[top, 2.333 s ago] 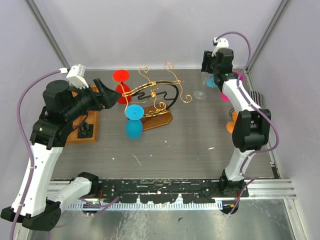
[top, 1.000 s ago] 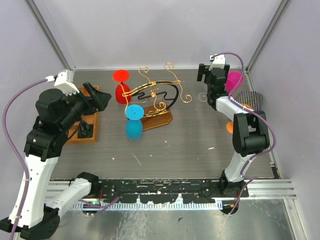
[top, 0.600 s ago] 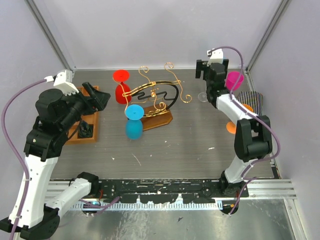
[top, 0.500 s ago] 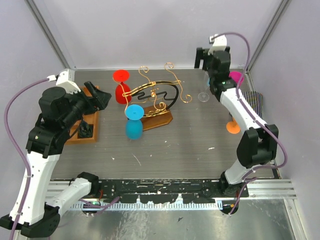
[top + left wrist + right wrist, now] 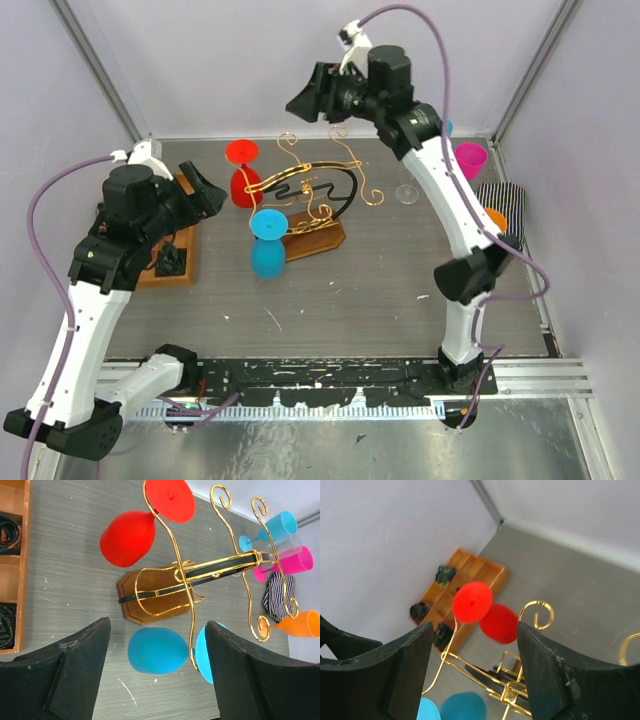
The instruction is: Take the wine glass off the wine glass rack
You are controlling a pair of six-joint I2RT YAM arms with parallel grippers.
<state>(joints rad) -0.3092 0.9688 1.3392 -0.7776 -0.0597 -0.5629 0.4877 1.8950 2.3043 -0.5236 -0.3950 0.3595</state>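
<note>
We see wine glass rack point(image 5: 318, 212) standing mid-desk point(image 5: 350, 290) | red wine glass point(image 5: 246, 185) and blue wine glass point(image 5: 268, 256) hang bowl-down from its gold wires | left pincer point(image 5: 203, 190) wide, empty, left of rack near wooden tray point(image 5: 188, 268) | right pincer point(image 5: 305, 100) wide, empty, high above rack.

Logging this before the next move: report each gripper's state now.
Left gripper: open, holding nothing.
Right gripper: open, holding nothing.
</note>
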